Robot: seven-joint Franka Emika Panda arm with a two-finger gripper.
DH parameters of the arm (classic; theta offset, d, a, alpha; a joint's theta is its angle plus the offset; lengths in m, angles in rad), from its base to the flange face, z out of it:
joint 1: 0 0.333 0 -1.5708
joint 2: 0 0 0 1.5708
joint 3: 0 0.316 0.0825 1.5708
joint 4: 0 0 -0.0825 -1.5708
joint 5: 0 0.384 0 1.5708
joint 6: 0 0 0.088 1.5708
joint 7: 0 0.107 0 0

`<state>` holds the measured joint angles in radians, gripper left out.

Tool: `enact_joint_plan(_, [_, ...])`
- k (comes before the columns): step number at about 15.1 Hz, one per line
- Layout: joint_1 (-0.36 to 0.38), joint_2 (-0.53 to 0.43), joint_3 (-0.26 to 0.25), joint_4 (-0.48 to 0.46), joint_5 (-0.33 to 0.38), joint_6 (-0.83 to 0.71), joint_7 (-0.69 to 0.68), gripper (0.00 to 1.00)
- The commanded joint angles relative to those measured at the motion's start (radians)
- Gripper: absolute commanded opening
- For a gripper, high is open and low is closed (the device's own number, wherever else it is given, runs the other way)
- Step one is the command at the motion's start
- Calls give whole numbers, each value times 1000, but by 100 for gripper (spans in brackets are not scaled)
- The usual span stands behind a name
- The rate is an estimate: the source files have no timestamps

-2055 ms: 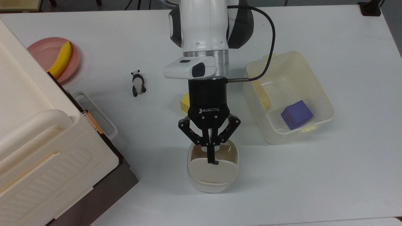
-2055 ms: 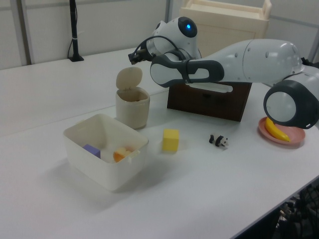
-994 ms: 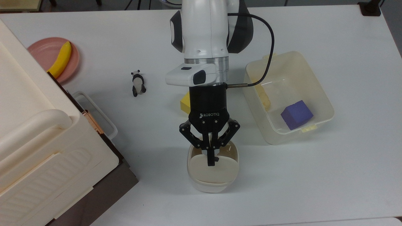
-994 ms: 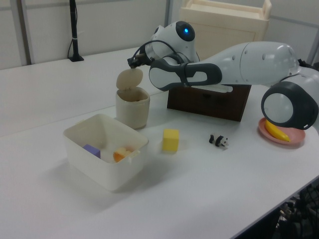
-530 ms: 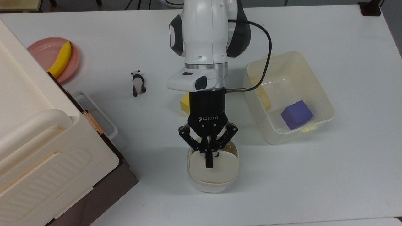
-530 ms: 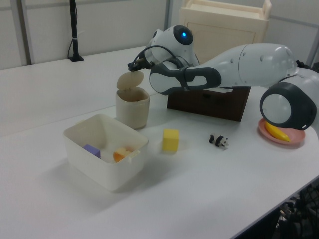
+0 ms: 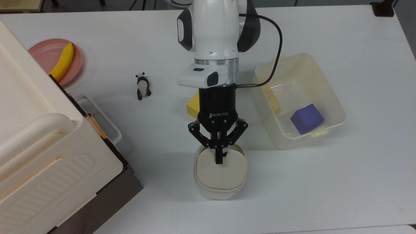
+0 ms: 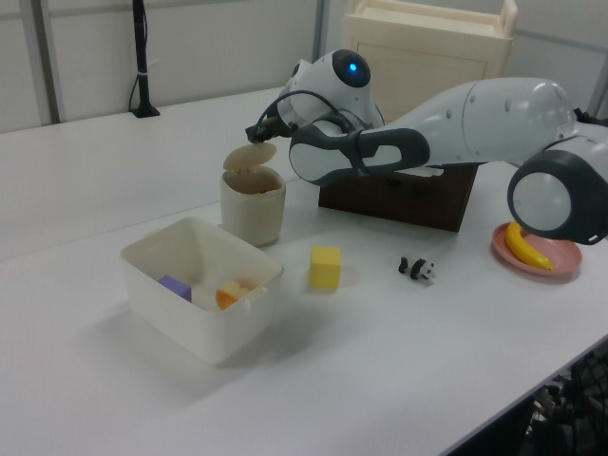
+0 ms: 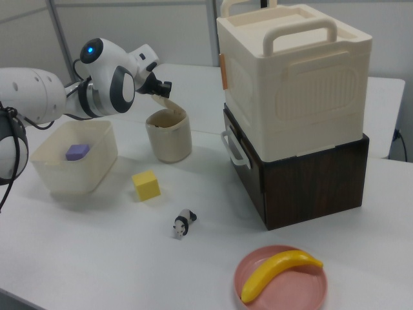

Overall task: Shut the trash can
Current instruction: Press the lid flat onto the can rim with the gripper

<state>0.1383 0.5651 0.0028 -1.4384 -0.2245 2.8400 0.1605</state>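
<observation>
The trash can (image 7: 219,190) is a small cream bin near the table's front edge in the top view. Its hinged lid (image 7: 219,174) is tipped partway down over the opening, with a wide gap left at the rim nearest the arm. In the left view the lid (image 8: 247,158) slants above the can (image 8: 253,207). My gripper (image 7: 219,159) is shut, empty, with its fingertips pressed on the lid's top near its free edge. The right view shows the gripper (image 9: 164,90) just above the can (image 9: 168,137).
A yellow cube (image 7: 193,105) lies partly under the wrist. On the top view's right stands a translucent tub (image 7: 336,97) holding a purple cube (image 7: 307,118). A toy panda (image 7: 142,86), a banana (image 7: 63,61) on a pink plate (image 7: 44,53) and a big cream box (image 7: 35,143) sit on the top view's left.
The shut gripper has drawn back toward the arm's base and lower, pushing the lid from nearly upright to a moderate slant over the can.
</observation>
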Motion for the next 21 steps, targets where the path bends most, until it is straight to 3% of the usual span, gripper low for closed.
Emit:
enact_joint_plan(1, [4,-86,5,-143,-21,12,-6,0])
enact_joint_plan(16, [-9,9,5,-168,-58,7,-16,0])
enact_joint_plan(18, [-16,-34,6,-168,-55,6,-9,0])
enact_joint_plan(21, [-14,-184,6,-210,-29,-36,19,0])
